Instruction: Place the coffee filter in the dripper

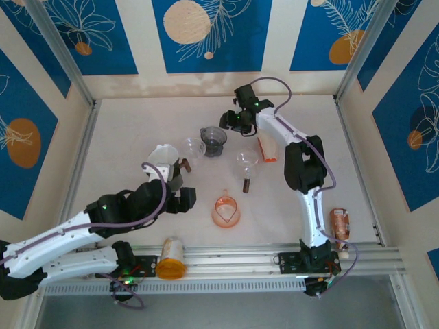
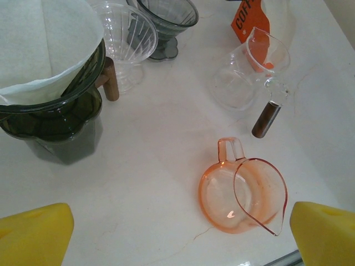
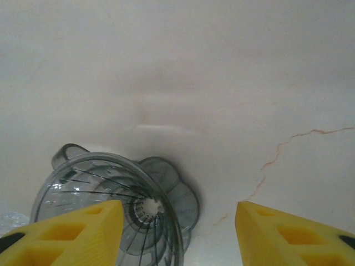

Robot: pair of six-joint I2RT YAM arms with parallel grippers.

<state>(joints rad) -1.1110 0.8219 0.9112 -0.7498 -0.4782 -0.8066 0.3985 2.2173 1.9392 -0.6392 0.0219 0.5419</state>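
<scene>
Left claw (image 1: 182, 200) is standing wide with nothing between its fingers, hovering over the counter (image 1: 123, 137) at 5 o'clock of the dark dripper (image 2: 52, 119). Coffee filter (image 2: 39, 44) is sitting inside that dark dripper, its white paper rising above the rim, at 9 o'clock of the counter's middle.

Orange pitcher (image 2: 241, 194) is resting on the counter straight ahead of the left claw, untouched. Glass server (image 2: 244, 77) with a brown handle is standing at 12 o'clock of the orange pitcher, apart from it.

Right claw (image 3: 177, 233) is standing partly apart, gripping nothing. It is hovering just above a grey dripper (image 3: 111, 202), whose rim is showing behind the finger at 7 o'clock of the wrist view. Clear dripper (image 2: 125, 39) is standing between the dark and grey drippers, close to both.
</scene>
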